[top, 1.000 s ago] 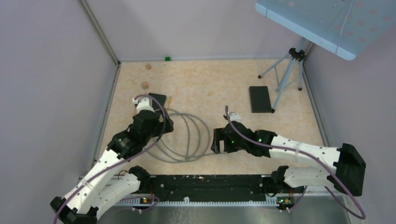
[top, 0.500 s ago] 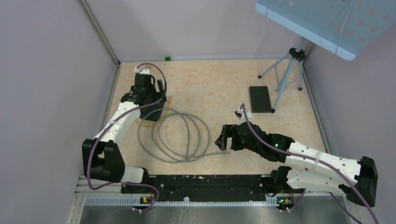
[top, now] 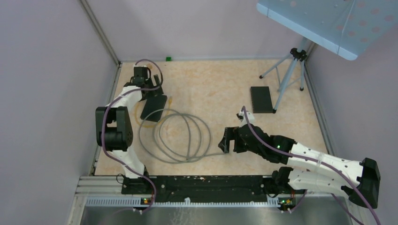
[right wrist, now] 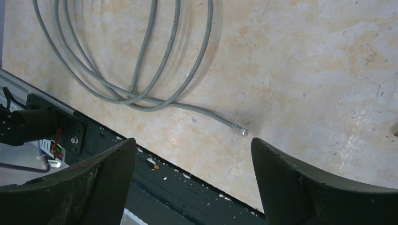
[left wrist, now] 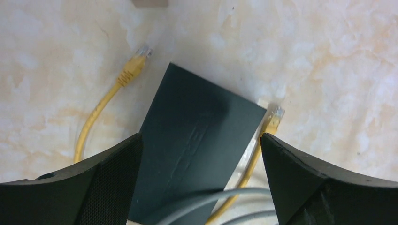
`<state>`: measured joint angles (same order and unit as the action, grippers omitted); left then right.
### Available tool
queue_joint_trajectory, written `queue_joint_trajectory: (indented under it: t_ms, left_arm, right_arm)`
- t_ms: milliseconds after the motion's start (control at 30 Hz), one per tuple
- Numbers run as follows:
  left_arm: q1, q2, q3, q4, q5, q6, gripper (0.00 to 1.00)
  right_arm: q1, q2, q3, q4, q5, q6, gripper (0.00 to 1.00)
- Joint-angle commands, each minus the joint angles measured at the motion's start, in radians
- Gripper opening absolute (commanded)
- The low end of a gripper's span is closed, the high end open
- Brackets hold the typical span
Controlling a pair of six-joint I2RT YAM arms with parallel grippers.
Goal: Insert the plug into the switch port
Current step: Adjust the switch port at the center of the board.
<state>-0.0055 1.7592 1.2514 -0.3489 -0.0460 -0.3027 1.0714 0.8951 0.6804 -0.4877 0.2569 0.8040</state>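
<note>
Two robot arms work over a marbled peach-and-cream table (top: 211,84), matt and lightly speckled, walled by plain pale panels. The left gripper (top: 152,90), reaching to the far left of the table, has its black, stippled fingers (left wrist: 101,180) spread wide with nothing between them, looking down on the switch (left wrist: 197,140), a flat, dark, smooth rectangular box lying askew on the surface with a faint embossed mark across its lid. A thin yellow cable (left wrist: 96,112) curls round the switch (part of it runs underneath the box); one of its clear plugs (left wrist: 137,57) lies just off the left corner, and the other yellow-booted plug (left wrist: 274,115) lies against the right corner, not in any port that can be seen. From above, the switch (top: 154,107) sits at the far-left edge of a loose coil of round gray cable (top: 183,138). The right gripper (top: 226,139) hangs near the table's centre, its fingers likewise parted and holding nothing; its wrist camera shows the gray cable's plug (right wrist: 241,130), small and translucent, lying loose on the table at the end of a straight run from the coil, close to the black mounting rail (right wrist: 155,187). Well apart, to the right, a second flat black box (top: 261,99) lies beside the legs of a gray tripod (top: 291,70).
</note>
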Motion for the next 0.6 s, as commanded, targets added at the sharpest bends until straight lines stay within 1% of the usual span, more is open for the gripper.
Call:
queue_joint_trajectory:
  t_ms: [0,267,467,567]
  left_arm:
    - [-0.001,0.054,0.077,0.007,-0.060,0.026,0.99]
    - [0.039,0.135,0.087,0.063,-0.074,0.066,0.99]
    - [0.039,0.197,0.115,0.074,-0.026,0.083,0.99]
    - [0.040,0.214,0.112,0.089,0.033,0.083,0.99]
  right_arm:
    - [0.005,-0.020,0.014,-0.005,0.011,-0.030,0.90]
    - [0.006,-0.019,0.033,-0.034,0.018,-0.069,0.90]
    - [0.006,-0.011,0.049,-0.040,0.017,-0.092,0.91]
    - [0.005,-0.006,0.051,-0.037,0.014,-0.096,0.91]
